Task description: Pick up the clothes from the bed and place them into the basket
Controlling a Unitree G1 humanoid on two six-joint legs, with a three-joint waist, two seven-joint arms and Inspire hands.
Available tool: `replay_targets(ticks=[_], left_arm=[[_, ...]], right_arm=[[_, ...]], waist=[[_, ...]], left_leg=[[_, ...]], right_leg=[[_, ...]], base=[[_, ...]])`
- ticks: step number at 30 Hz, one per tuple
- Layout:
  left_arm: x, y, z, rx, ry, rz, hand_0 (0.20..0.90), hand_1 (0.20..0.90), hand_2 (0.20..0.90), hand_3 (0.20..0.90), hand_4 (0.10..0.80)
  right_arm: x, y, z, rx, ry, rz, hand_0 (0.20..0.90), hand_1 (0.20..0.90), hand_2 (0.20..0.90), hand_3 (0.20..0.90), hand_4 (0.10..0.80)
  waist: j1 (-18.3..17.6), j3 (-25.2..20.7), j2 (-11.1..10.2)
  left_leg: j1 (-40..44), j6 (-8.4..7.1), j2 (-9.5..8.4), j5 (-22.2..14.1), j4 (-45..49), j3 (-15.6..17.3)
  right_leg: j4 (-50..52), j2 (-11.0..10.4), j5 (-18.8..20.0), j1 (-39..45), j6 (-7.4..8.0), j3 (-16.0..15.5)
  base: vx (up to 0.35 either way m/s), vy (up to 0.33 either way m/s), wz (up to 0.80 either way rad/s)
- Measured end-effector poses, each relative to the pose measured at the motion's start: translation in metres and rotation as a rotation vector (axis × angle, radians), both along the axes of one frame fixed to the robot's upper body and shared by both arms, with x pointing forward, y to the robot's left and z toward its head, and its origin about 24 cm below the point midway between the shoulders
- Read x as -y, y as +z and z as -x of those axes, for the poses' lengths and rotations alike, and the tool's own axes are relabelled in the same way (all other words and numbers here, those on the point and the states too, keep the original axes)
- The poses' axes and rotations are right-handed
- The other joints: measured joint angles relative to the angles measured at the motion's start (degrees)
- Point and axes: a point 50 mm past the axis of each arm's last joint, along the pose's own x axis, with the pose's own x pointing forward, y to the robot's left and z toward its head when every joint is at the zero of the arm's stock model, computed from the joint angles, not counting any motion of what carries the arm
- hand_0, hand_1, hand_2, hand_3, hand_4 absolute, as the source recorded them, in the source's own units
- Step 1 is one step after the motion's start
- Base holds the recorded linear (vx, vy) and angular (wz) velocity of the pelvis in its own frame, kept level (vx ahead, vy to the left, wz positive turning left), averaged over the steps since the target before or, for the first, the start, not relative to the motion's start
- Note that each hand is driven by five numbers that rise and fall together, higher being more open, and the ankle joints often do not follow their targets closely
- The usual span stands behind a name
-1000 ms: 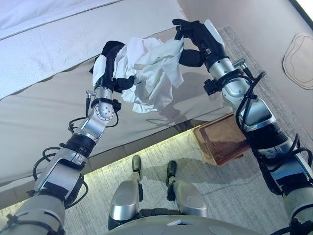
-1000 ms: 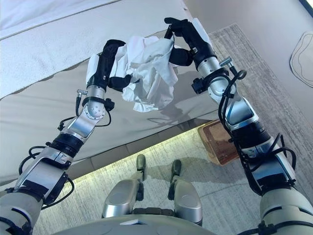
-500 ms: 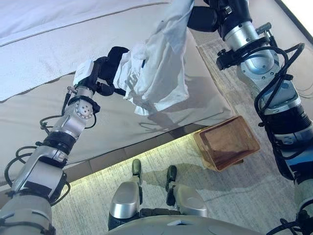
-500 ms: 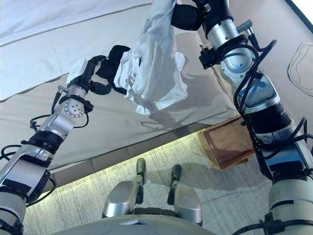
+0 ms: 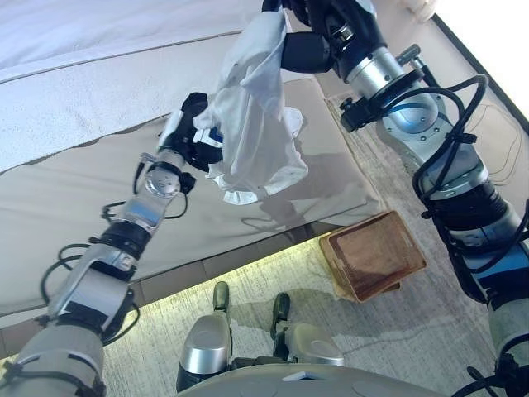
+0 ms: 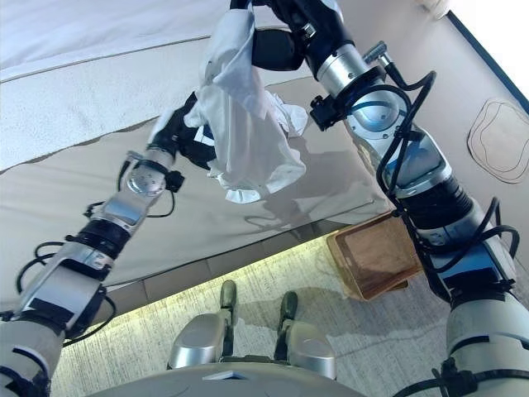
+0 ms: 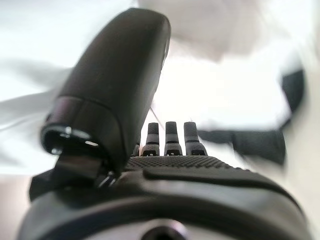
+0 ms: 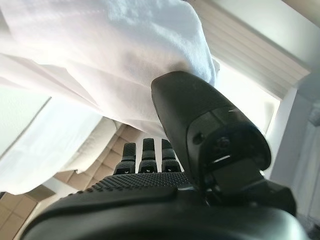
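Observation:
A white garment [image 5: 252, 124] hangs in the air above the bed's near edge. My right hand [image 5: 318, 37] is up high, shut on the garment's top end, and the cloth [image 8: 100, 60] drapes past its thumb in the right wrist view. My left hand [image 5: 192, 124] is lower, at the left side of the hanging cloth, with its fingers open. White cloth [image 7: 225, 75] fills the left wrist view beyond those fingers. The brown basket [image 5: 372, 255] stands on the floor by the bed's corner, below and right of the garment, and shows nothing inside.
The bed [image 5: 83, 190] has a grey cover and a white towel-like spread farther back. A pale rug [image 5: 397, 339] lies under the basket. A round flat object [image 6: 500, 141] lies on the floor at the far right.
The garment was bunched between both hands a second ago. My right hand has lifted its end high, so it now hangs long. My left hand stays at its lower part.

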Motion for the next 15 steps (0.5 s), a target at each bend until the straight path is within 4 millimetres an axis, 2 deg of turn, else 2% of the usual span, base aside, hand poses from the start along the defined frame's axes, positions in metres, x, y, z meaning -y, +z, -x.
replay_targets(ticks=[4, 9, 10, 11, 15], left_arm=[[0.03, -0.012, 0.003, -0.066, -0.108, 0.139, 0.9, 0.9, 0.9, 0.9, 0.8], [0.034, -0.013, 0.004, -0.11, -0.153, 0.249, 0.9, 0.9, 0.9, 0.9, 0.8], [0.034, -0.013, 0.004, -0.117, -0.162, 0.268, 0.434, 0.434, 0.434, 0.356, 0.256], [0.035, -0.013, 0.004, -0.121, -0.169, 0.276, 0.3, 0.3, 0.3, 0.2, 0.1], [0.034, -0.013, 0.004, -0.111, -0.151, 0.253, 0.3, 0.3, 0.3, 0.2, 0.1]], right_arm=[[-0.006, -0.006, -0.001, -0.03, 0.013, 0.012, 0.9, 0.9, 0.9, 0.9, 0.8], [-0.008, -0.006, -0.001, -0.036, 0.018, 0.008, 0.9, 0.9, 0.9, 0.9, 0.8], [-0.008, -0.006, -0.001, -0.037, 0.017, 0.008, 0.9, 0.9, 0.9, 0.9, 0.8], [-0.008, -0.006, -0.001, -0.037, 0.017, 0.008, 0.9, 0.9, 0.9, 0.9, 0.8], [-0.008, -0.006, -0.001, -0.037, 0.017, 0.008, 0.9, 0.9, 0.9, 0.9, 0.8]], waist=[[-0.6, -0.1, 0.0], [-1.8, -0.1, 0.0], [-2.0, -0.1, 0.0], [-2.2, -0.1, 0.0], [-2.6, -0.1, 0.1]], left_leg=[[0.0, 0.03, 0.05, 0.0, 0.0, -0.3], [0.0, 0.03, 0.12, 0.0, 0.0, -0.3], [0.0, 0.03, 0.15, 0.0, 0.0, -0.3], [0.1, 0.03, 0.18, 0.0, 0.0, -0.3], [0.1, 0.03, 0.19, 0.0, 0.0, -0.2]], right_leg=[[-0.1, 0.0, 0.1, 0.2, 0.12, -0.3], [-0.3, 0.0, 0.1, 0.3, 0.12, -0.2], [-0.3, 0.0, 0.1, 0.3, 0.12, -0.2], [-0.3, 0.0, 0.1, 0.3, 0.12, -0.2], [-0.4, 0.0, 0.1, 0.4, 0.12, -0.2]], base=[[-0.012, 0.021, 0.02], [-0.006, 0.021, -0.01], [-0.009, 0.032, -0.01], [0.0, 0.0, 0.0], [-0.01, -0.002, -0.01]])
